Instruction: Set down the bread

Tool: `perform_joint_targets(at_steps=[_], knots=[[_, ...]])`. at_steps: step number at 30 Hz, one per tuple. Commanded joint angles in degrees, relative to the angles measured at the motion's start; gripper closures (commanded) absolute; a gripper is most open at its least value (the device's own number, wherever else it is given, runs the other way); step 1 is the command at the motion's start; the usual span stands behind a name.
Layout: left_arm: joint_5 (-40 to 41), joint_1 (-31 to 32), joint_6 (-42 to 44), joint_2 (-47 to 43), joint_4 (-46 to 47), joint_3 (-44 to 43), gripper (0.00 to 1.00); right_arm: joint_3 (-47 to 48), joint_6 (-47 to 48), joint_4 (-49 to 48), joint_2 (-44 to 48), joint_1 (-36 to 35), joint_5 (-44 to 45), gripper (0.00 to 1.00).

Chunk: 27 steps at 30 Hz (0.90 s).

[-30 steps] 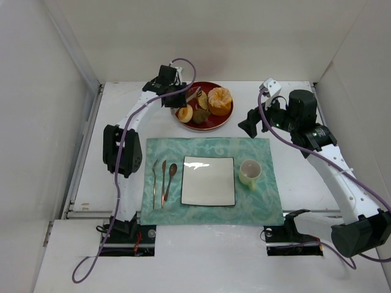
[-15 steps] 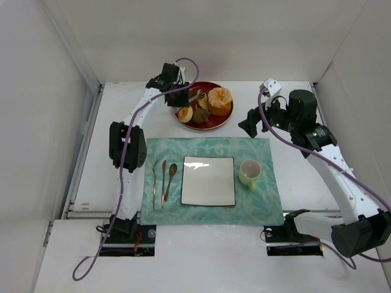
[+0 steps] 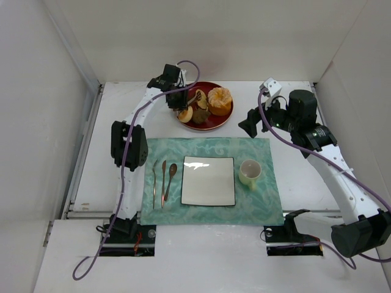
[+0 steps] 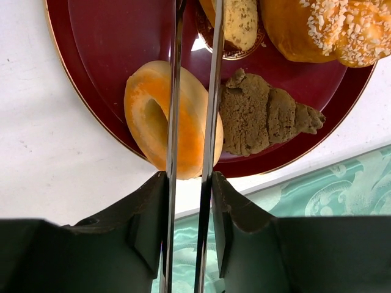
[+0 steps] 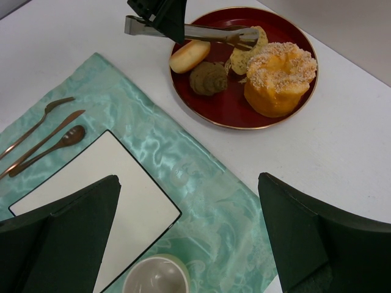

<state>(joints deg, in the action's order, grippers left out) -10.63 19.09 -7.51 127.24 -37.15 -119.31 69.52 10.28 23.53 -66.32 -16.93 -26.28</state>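
White plate (image 3: 208,180) on green placemat (image 3: 263,201); cup (image 3: 249,173) beside it.

No writing, number, label or brand mark can be read in any view. The red plate (image 3: 211,125), the white square plate (image 3: 208,181), the cup (image 3: 249,173), the green mat (image 3: 259,201) with its woven swirl pattern, and the counter (image 3: 293,177) carry no legible lettering. If the arms bear any marking, it is too small to make out.
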Motion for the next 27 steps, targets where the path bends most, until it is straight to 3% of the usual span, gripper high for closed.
perform_joint_targets(at_steps=[1, 15, 23, 27], knots=[[0.3, 0.0, 0.2, -2.9, 0.8, -2.1, 0.78, 0.4, -0.4, -2.3, 1.9, 0.3, 0.4, 0.0], [4.8, 0.0, -0.9, -13.5, 7.6, 1.2, 0.81, 0.4, -0.4, -2.9, 1.9, 0.3, 0.4, 0.0], [4.7, 0.5, -1.5, -20.4, 5.4, 0.6, 0.81, -0.2, -0.4, -2.9, 1.9, 0.3, 0.9, 0.0], [5.3, 2.4, -2.1, -30.5, 6.1, 9.3, 0.81, -0.2, -0.4, -3.4, 2.4, 0.3, 1.4, 0.0]])
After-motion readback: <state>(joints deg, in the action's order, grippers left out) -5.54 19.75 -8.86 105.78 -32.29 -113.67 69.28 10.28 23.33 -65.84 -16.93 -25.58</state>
